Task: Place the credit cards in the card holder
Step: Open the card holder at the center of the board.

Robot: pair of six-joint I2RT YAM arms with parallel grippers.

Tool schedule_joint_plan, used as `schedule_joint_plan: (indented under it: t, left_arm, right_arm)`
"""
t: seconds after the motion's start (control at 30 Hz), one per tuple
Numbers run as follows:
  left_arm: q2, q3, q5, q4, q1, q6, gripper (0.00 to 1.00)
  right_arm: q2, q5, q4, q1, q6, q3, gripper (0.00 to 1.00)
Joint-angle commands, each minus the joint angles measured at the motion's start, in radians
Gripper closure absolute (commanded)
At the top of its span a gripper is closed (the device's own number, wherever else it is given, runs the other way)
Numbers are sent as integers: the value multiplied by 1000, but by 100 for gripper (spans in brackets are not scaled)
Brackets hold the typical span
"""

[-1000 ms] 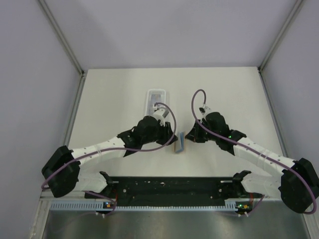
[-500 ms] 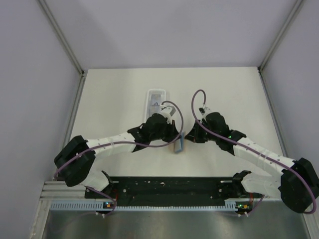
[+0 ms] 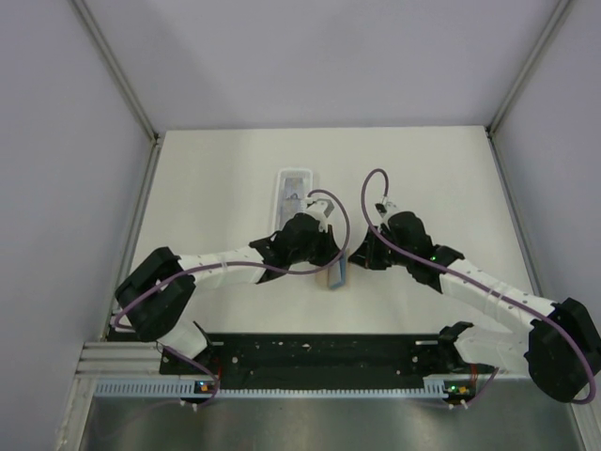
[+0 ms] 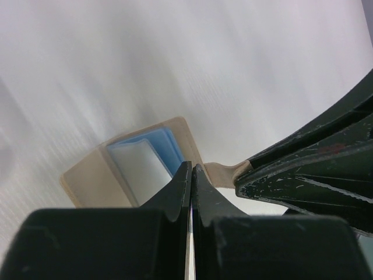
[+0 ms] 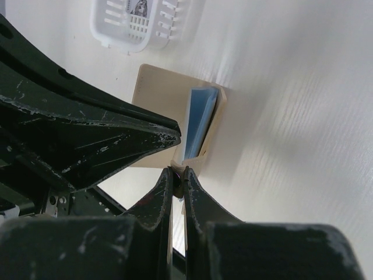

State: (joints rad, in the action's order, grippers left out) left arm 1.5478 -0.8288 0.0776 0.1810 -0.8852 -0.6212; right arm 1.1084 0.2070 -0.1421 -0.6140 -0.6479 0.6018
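Observation:
The card holder (image 3: 336,273) is a tan wallet with a light blue inside, standing open between my two arms. In the left wrist view the card holder (image 4: 111,178) lies just past my left gripper (image 4: 191,167). That gripper is shut, and only a thin pale sliver shows between its fingers. No card sticks out past the tips. My right gripper (image 5: 178,172) is shut on the card holder's (image 5: 160,96) closing tab, the snap dot between its fingers. From above, the left gripper (image 3: 331,254) and right gripper (image 3: 354,256) flank the holder. One of the credit cards (image 5: 140,7) lies in the tray.
A long clear plastic tray (image 3: 294,183) lies behind the left wrist, and its slotted end (image 5: 137,26) shows at the top of the right wrist view. A black rail (image 3: 319,352) runs along the near table edge. Grey walls enclose the table.
My left arm moved slightly down and right beside the card holder and its jaws closed. The right arm and the holder stayed put.

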Motion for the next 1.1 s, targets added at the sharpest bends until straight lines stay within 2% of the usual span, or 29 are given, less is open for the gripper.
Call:
schedule_joint_plan:
  t: [0.0,1.07]
  left_arm:
    - [12,-24,-24,57,8,-17,100]
    - [117,5,-13,44,19,-31,100]
  right_arm:
    - [4,6,39,10,-2,-2,100]
    - [4,-14,35,11,-10,-11,100]
